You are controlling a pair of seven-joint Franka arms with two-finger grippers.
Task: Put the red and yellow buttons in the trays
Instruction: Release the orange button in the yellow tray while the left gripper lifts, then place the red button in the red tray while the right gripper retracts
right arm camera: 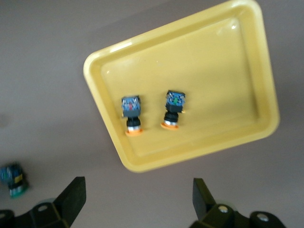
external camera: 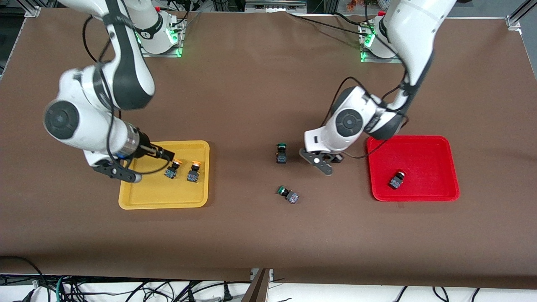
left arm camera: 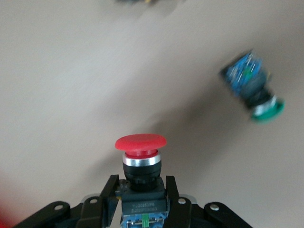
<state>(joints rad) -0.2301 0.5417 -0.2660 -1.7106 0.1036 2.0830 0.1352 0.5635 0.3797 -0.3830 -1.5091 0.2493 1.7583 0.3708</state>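
The wide brown cloth table [external camera: 268,235] has lots of bare room along its near edge. Closest to me, a small green-capped push button [external camera: 288,195] lies on its side. A second green-capped button [external camera: 281,153] lies at its 12 o'clock.

In the shallow red plastic tray [external camera: 415,197], one red-capped button [external camera: 397,179] lies tilted, toward the tray's 8 o'clock. Two orange-yellow-capped buttons [external camera: 172,168] [external camera: 194,172] sit side by side in the smooth yellow plastic tray [external camera: 163,205], one mid-tray, one near its 3 o'clock rim.

My left gripper [external camera: 325,161] hangs over bare cloth between the second green button and the red tray. It pinches another round red-capped button [left arm camera: 141,161] by its dark square body. My right gripper [external camera: 126,167] is over the yellow tray's 9 o'clock rim, fingers [right arm camera: 73,202] spread wide.
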